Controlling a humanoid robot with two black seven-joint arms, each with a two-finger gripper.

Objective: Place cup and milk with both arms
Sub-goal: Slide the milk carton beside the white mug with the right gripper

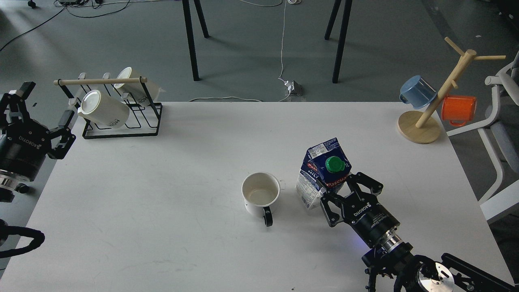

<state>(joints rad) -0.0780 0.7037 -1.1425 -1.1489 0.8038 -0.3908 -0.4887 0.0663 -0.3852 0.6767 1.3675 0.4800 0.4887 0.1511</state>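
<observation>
Standing right of frame centre on the white tabletop (162, 194), the milk (322, 172) sits between the spread fingers of my right tool (338, 190); whether they press it I cannot tell. Just left stands the cup (260, 194), handle toward me. My left tool (38, 111) hangs apart, holding nothing, at the left edge.

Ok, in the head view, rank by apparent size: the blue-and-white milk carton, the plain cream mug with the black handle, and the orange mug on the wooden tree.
1. Blue-and-white gable-top milk carton, largest.
2. Plain cream mug with black loop handle.
3. Orange mug on the wooden tree, smallest, though it sits farther from the camera, so its true size against the cream mug is unsure.
</observation>
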